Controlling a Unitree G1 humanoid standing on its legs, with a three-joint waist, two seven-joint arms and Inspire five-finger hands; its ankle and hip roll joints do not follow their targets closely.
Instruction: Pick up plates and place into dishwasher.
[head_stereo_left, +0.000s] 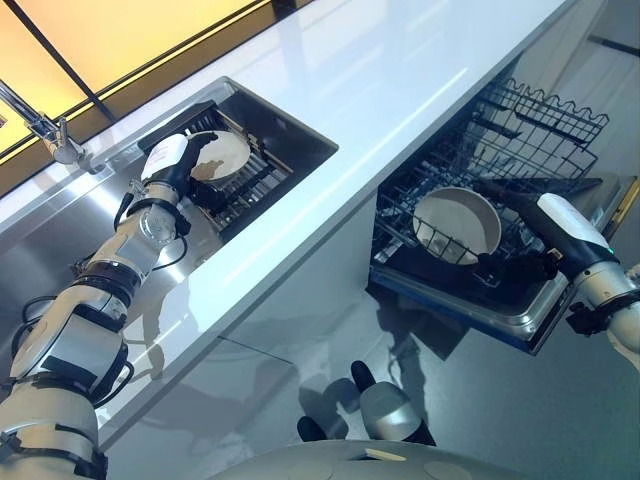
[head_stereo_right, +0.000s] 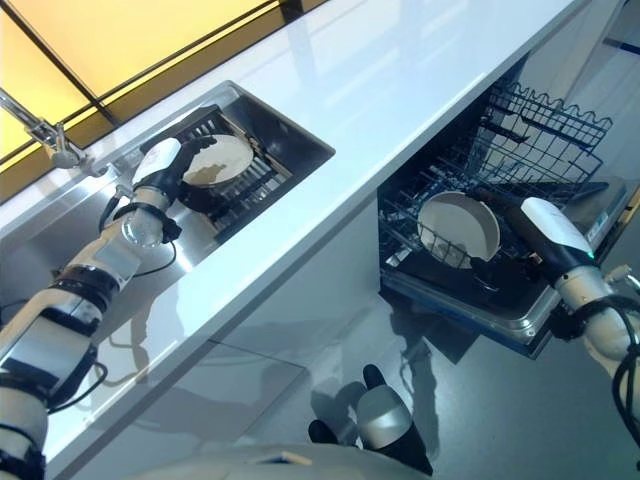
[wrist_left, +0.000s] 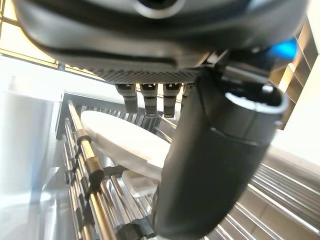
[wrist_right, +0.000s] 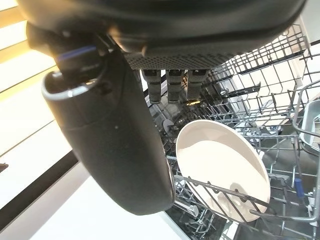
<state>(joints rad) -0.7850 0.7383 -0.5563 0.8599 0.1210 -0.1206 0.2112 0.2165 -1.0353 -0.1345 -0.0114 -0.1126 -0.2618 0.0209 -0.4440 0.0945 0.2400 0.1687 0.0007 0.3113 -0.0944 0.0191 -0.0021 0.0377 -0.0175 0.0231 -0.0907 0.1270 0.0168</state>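
Note:
A white plate (head_stereo_left: 225, 153) lies tilted on the black rack (head_stereo_left: 252, 190) inside the sink. My left hand (head_stereo_left: 175, 160) reaches over the plate's near rim; in the left wrist view its fingers (wrist_left: 150, 100) stretch straight above the plate (wrist_left: 125, 140) and the thumb (wrist_left: 210, 165) sits by the plate's edge, uncurled. A second white plate (head_stereo_left: 458, 225) leans tilted in the dishwasher's lower rack (head_stereo_left: 400, 215). My right hand (head_stereo_left: 512, 198) hovers just beside it, open; in the right wrist view its fingers (wrist_right: 170, 82) stay apart from that plate (wrist_right: 220, 170).
A steel faucet (head_stereo_left: 45, 128) rises at the sink's far left. The white countertop (head_stereo_left: 400, 80) runs between the sink and the dishwasher. The lower wire rack (head_stereo_left: 545, 120) is pulled out. The open dishwasher door (head_stereo_left: 520, 315) juts over the floor.

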